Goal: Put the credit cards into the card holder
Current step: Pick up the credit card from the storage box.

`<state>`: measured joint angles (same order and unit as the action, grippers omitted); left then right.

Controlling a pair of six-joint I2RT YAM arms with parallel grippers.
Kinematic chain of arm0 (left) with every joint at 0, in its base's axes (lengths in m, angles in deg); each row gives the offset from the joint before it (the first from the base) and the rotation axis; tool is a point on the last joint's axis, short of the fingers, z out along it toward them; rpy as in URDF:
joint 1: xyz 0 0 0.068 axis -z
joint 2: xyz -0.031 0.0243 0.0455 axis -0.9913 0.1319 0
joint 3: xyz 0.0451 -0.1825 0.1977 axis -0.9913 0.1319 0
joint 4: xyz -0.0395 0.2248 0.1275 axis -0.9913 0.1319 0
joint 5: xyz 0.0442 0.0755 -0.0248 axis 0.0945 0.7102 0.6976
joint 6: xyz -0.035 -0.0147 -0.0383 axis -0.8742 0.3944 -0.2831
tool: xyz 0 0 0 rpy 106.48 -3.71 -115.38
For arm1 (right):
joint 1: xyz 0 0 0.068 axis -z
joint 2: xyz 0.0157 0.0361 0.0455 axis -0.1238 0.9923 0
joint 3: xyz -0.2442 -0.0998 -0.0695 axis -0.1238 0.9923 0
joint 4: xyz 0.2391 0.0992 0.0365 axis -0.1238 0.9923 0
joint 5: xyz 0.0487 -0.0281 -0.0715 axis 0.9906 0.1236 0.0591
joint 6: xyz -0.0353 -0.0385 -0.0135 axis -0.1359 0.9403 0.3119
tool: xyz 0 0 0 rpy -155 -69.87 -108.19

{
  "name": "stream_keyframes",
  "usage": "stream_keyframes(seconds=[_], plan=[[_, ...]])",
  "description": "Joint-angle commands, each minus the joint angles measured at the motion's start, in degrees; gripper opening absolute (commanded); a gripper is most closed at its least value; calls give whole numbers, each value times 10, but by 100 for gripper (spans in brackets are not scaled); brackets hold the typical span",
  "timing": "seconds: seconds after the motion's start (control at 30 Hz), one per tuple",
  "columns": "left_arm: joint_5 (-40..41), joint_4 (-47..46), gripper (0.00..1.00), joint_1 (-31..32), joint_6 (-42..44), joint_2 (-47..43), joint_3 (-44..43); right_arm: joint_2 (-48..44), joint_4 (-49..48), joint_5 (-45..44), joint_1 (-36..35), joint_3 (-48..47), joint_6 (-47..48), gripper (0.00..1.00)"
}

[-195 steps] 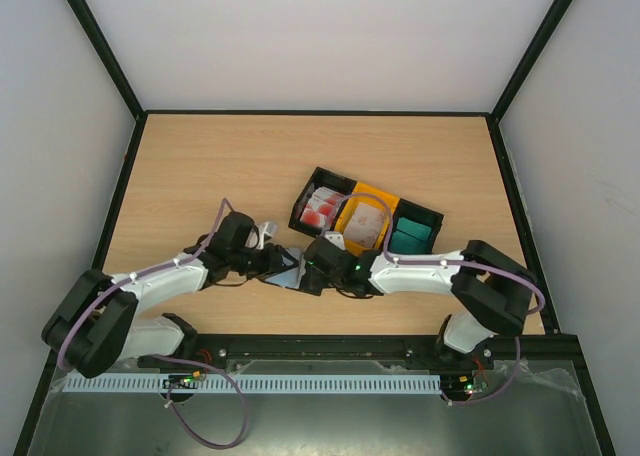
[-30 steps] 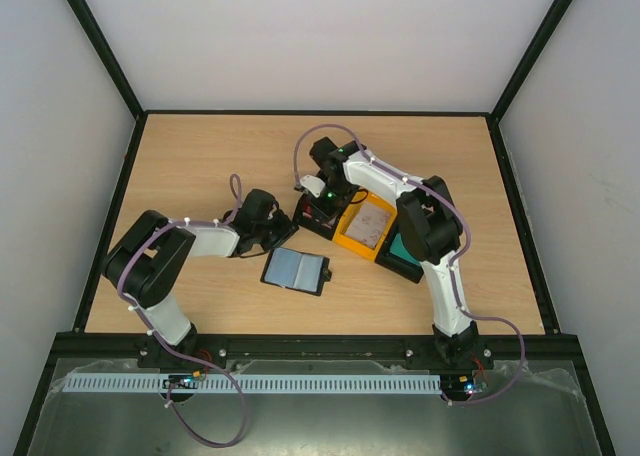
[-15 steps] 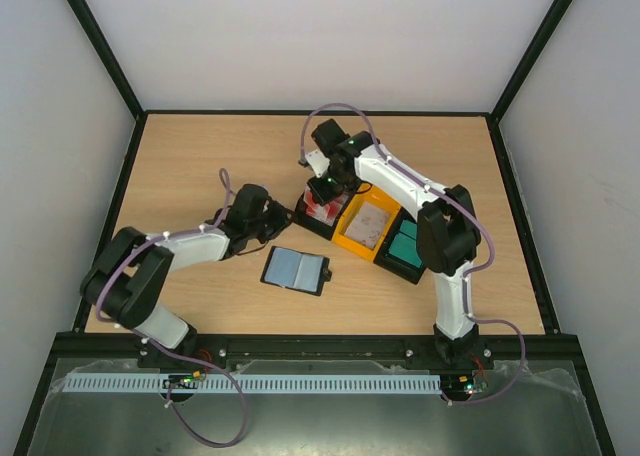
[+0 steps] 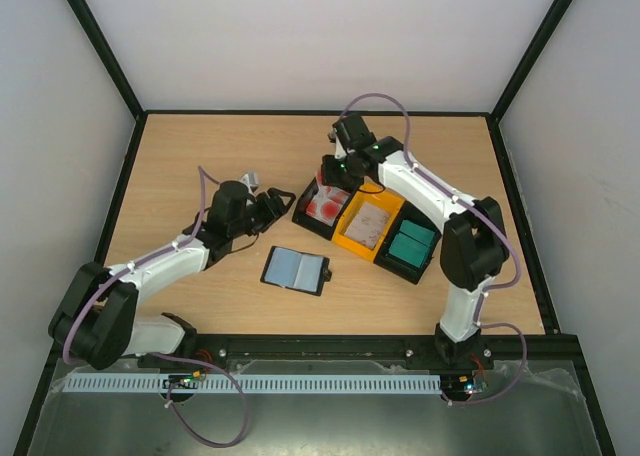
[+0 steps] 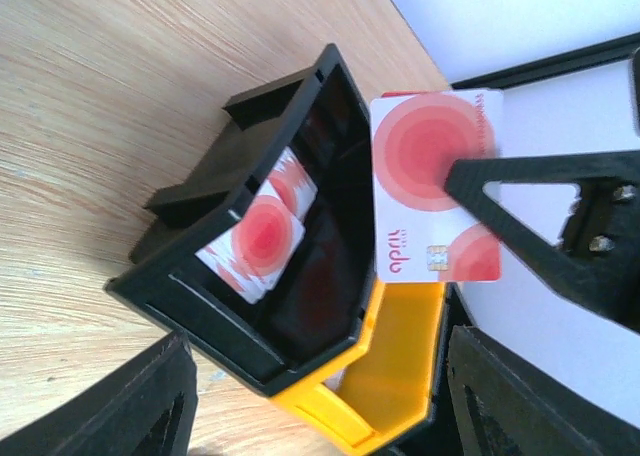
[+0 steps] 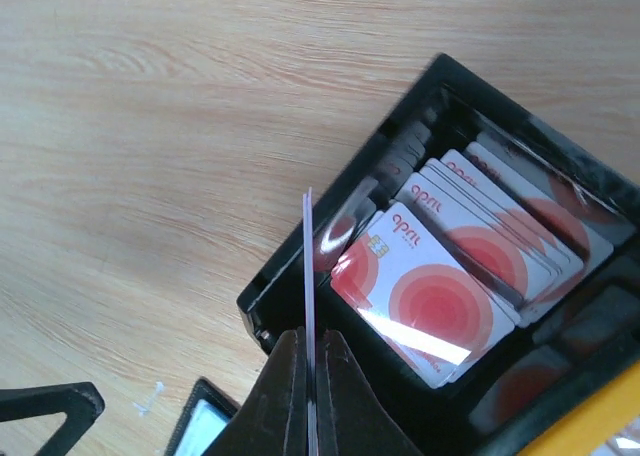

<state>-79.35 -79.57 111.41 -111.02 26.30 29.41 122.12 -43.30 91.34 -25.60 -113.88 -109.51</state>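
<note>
One card (image 5: 420,146) sits pinched in our right end effector (image 6: 310,341); our left end effector (image 4: 266,205) gapes empty. Slotting it into the card holder (image 4: 296,269) lies ahead.

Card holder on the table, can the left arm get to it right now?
Probably yes. The card holder lies open on the table close to the left end effector, which is open and empty, with nothing between them.
</note>
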Motion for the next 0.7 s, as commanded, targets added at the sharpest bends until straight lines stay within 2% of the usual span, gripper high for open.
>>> stream_keyframes(seconds=[0.0, 0.13, 0.27, 0.4, 0.5, 0.67], plan=[[-100, -45, 72, -8, -4, 5, -31, -62, -80, 42, 24, 61, -120, 2], [-156, -84, 79, -8, -20, 21, -50, -118, -152, 128, 29, 117, -199, 2], [-179, -140, 84, -8, -42, 16, -48, -160, -216, 226, 28, 190, -255, 2], [-203, -162, 84, -8, -65, 22, -50, -210, -298, 259, 28, 258, -316, 2], [-222, -209, 77, -7, -99, 22, -36, -231, -344, 281, 28, 287, -349, 2], [-239, -235, 52, -5, -122, 15, -23, -258, -423, 307, 28, 346, -414, 2]])
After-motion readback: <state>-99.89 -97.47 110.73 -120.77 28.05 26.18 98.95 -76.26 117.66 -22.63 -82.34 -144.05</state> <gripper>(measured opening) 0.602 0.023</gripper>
